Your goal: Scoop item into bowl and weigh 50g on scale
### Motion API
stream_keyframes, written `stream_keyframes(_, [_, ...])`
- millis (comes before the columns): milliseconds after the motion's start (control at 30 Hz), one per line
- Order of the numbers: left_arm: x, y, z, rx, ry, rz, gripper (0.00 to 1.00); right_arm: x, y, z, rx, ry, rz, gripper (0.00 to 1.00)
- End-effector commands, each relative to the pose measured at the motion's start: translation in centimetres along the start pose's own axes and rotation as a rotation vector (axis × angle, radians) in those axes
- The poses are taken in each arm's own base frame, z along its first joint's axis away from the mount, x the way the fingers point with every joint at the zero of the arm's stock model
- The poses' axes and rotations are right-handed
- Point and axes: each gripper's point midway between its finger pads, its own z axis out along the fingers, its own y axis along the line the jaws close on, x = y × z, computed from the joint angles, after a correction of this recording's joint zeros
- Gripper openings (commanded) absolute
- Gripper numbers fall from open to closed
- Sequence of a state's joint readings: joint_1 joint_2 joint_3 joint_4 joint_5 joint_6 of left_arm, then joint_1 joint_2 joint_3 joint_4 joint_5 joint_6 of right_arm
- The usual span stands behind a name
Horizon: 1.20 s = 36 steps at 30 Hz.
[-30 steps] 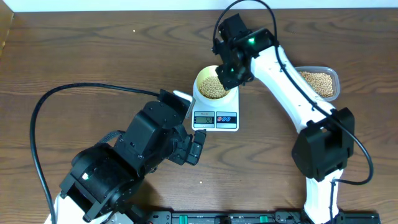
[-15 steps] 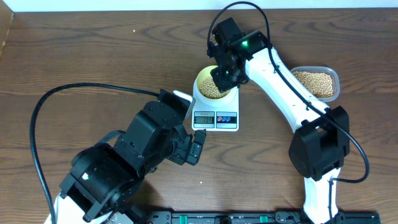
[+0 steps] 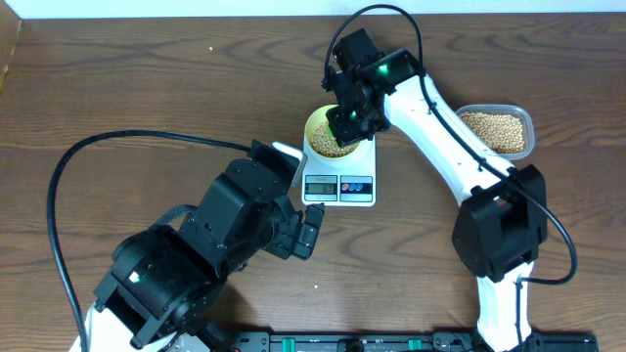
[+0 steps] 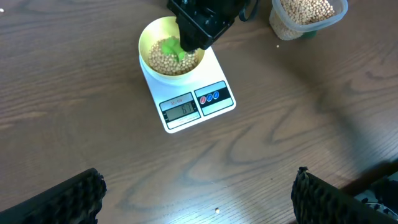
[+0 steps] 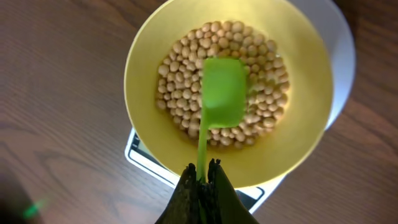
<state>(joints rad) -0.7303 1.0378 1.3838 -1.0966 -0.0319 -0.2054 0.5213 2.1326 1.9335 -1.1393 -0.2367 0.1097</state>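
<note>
Green plastic scoop (image 5: 222, 90), pinched by its thin handle in the right hand (image 5: 202, 186), hangs over the soybeans (image 5: 180, 93) in the yellow bowl (image 5: 305, 81) on the scale (image 3: 339, 186), upper centre. Light, hard and rolling, they likely need scooping, not gripping. Left hand (image 4: 202, 202) spread, empty.

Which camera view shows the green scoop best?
The right wrist view: the green scoop fills the middle, head over the beans in the bowl, handle in the shut right gripper. The left wrist view shows only a small green patch. In the overhead view the right arm hides it.
</note>
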Motion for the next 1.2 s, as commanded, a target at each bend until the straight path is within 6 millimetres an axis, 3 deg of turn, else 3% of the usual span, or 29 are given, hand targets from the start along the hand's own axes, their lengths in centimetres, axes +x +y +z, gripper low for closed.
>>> stream_keyframes(0, [-0.4, 0.0, -0.6, 0.003, -0.02, 0.011, 0.98, 0.5, 0.5, 1.6, -0.029, 0.039, 0.042, 0.01])
stream_keyframes(433, [-0.4, 0.0, -0.6, 0.003, -0.02, 0.011, 0.98, -0.5, -1.6, 1.0, -0.034, 0.004, 0.175, 0.01])
stream_keyframes(1167, [-0.4, 0.0, -0.6, 0.003, -0.02, 0.011, 0.98, -2.1, -1.7, -1.6, -0.371, -0.031, 0.26, 0.01])
